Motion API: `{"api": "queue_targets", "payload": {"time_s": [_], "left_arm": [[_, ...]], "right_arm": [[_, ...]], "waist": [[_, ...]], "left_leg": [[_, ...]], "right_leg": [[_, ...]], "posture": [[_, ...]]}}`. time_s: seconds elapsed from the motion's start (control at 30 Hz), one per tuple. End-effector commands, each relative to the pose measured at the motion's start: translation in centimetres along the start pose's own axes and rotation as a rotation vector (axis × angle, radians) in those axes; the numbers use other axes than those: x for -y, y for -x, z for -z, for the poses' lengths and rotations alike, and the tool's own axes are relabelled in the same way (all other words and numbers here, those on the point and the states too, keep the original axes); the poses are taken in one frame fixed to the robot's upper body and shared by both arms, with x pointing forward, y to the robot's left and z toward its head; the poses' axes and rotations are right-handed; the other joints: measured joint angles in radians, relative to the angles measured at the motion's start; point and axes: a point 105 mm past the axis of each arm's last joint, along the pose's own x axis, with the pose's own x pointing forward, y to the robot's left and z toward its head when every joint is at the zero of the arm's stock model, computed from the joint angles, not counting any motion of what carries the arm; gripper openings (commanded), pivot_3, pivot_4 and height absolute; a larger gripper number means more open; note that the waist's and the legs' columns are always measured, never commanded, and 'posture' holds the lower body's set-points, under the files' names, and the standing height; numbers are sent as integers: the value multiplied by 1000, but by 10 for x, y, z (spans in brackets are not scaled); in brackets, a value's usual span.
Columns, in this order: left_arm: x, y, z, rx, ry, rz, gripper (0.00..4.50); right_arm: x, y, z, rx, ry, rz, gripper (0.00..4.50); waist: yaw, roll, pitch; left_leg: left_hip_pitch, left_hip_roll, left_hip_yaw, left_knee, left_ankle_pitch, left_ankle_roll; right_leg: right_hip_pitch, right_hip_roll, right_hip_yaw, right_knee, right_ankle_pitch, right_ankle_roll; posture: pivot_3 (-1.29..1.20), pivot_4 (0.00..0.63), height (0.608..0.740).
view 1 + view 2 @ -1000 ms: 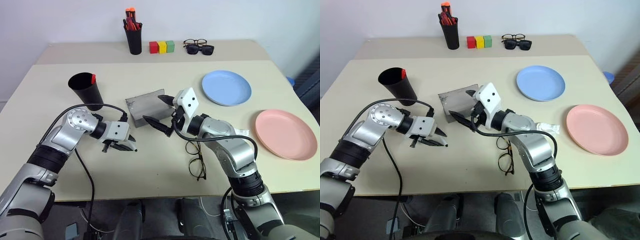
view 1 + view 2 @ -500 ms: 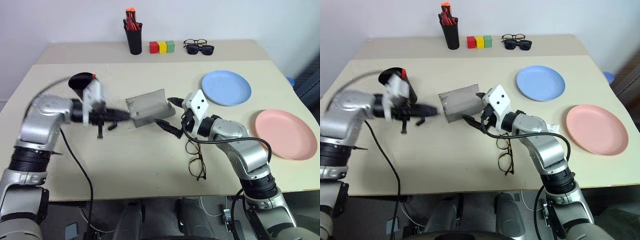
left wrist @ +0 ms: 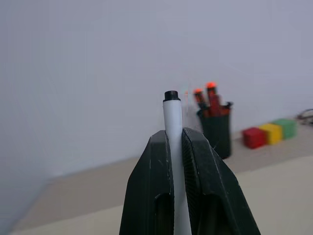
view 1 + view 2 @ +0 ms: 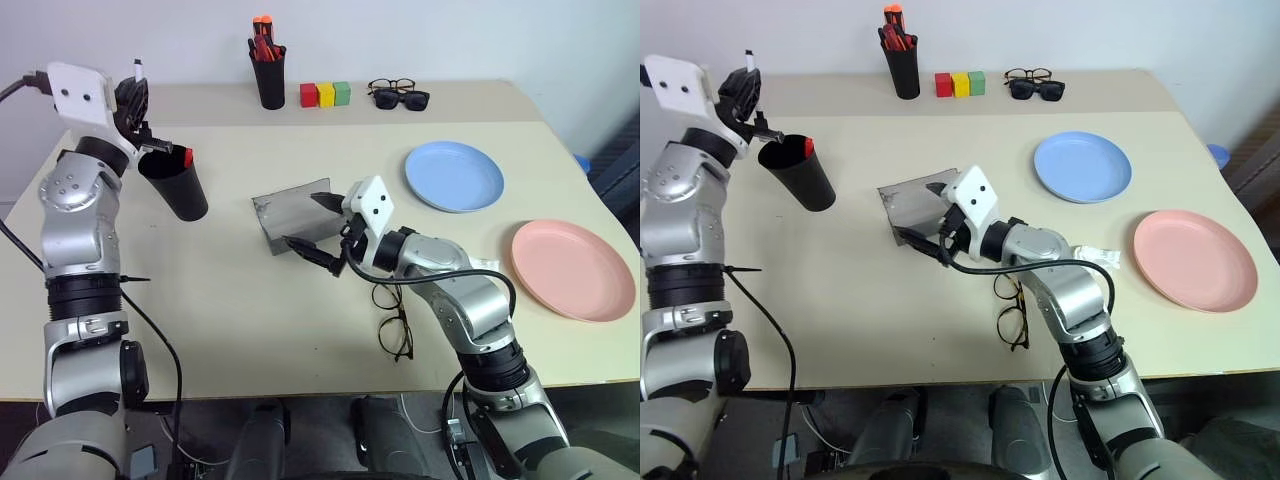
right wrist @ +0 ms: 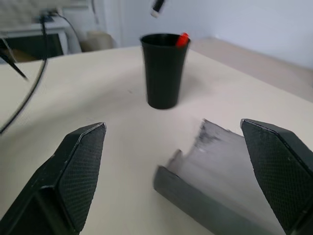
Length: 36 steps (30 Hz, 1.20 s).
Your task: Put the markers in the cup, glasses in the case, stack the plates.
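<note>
While the right gripper (image 4: 318, 222) waits with its fingers spread wide around the near end of the open grey case (image 4: 295, 212) at mid-counter, the head views show the left gripper (image 4: 140, 105) raised at the far left, above and just left of the black cup (image 4: 175, 182). A second ago that hand was low over the counter (image 4: 300, 330) near the case; it has since swung up and out to the cup. A red marker (image 4: 186, 157) already pokes over the cup's rim. The wire-frame glasses (image 4: 393, 318) lie on the counter near the right arm, not yet in the case. The blue plate (image 4: 452, 175) and pink plate (image 4: 570, 268) sit apart on the right, unstacked.

From the left wrist view, the fingers (image 3: 156, 186) are clamped on the white marker (image 3: 172, 127), black cap pointing up, with a pen holder (image 3: 215, 129) and coloured blocks (image 3: 269, 132) far behind.

From the right wrist view, the wide fingers (image 5: 78, 166) frame the case, with the cup beyond.

Judging from this, the second marker looks ready to be dropped in.
</note>
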Motion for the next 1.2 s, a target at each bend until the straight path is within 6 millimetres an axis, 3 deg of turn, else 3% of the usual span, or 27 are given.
{"api": "queue_targets", "payload": {"time_s": [0.03, 0.13, 0.23, 0.37, 0.47, 0.53, 0.6, 0.7, 0.9, 1.1, 1.2], "left_arm": [[-12, 2, 1, 21, -37, -51, 81], [-14, 2, 10, 0, -23, -52, 81], [-11, 2, 17, -1, 5, -43, 1216], [-9, 0, 15, 27, 56, -39, 3135], [-3, -3, 4, 86, 127, -10, 3135], [18, -3, -15, 145, 196, 127, 3135], [60, 9, -27, 131, 234, 415, 3135], [113, 40, -12, -64, 176, 767, 4449], [162, 71, 31, -377, 44, 1050, 4449], [182, 74, 74, -562, -11, 1111, 4449], [186, 74, 83, -590, -40, 1139, 3558]], "right_arm": [[-2, -2, -16, 55, 42, -16, 4500], [-1, -2, -16, 55, 45, -8, 4500], [-1, -1, -16, 55, 44, -3, 4500], [-1, 0, -16, 54, 45, -1, 4500], [-2, 0, -16, 53, 45, 1, 4500], [0, 2, -16, 49, 50, 7, 4500], [5, 7, -15, 35, 65, 19, 4500], [18, 21, -10, -19, 113, 38, 4500], [34, 54, -5, -113, 169, 46, 4500], [42, 71, -1, -166, 195, 88, 4500], [40, 77, -1, -175, 197, 112, 4500]], "waist": [[0, 0, 0], [-1, 0, 0], [-1, 0, 0], [-1, 0, 0], [-1, 0, 0], [-1, 0, 0], [-1, -1, 0], [-2, 0, 0], [-4, 0, 0], [-1, 0, 0], [-1, 0, 0]], "left_leg": [[0, 0, 0, 0, 0, 0], [0, 0, 0, 0, 0, 0], [0, 0, 0, 0, 0, 0], [0, 0, 0, 0, 0, 0], [0, 0, 0, 0, 0, 0], [0, 0, 0, 0, 0, 0], [-1, 0, 0, 0, 0, 0], [-1, 0, 0, 0, 0, 0], [1, 0, 0, 0, 0, 0], [0, 0, 0, 0, 0, 0], [0, 0, 0, 0, 0, 0]], "right_leg": [[0, 0, 0, 0, 0, 0], [0, 0, 0, 0, 0, 0], [0, 0, 0, 0, 0, 0], [0, 0, 0, 0, 0, 0], [0, 0, 0, 0, 0, 0], [0, 0, 0, 0, 0, 0], [0, 0, 0, 0, 0, 0], [0, 0, 0, -1, 0, 0], [1, 0, 0, 0, 0, 0], [1, 0, 0, 0, 0, 0], [1, 0, 0, -1, 0, 0]], "posture": [[0, 150, 740], [0, 150, 740], [0, 150, 740], [0, 150, 740], [0, 150, 740], [0, 150, 740], [0, 150, 740], [0, 150, 740], [0, 150, 740], [0, 150, 740], [0, 150, 740]]}}
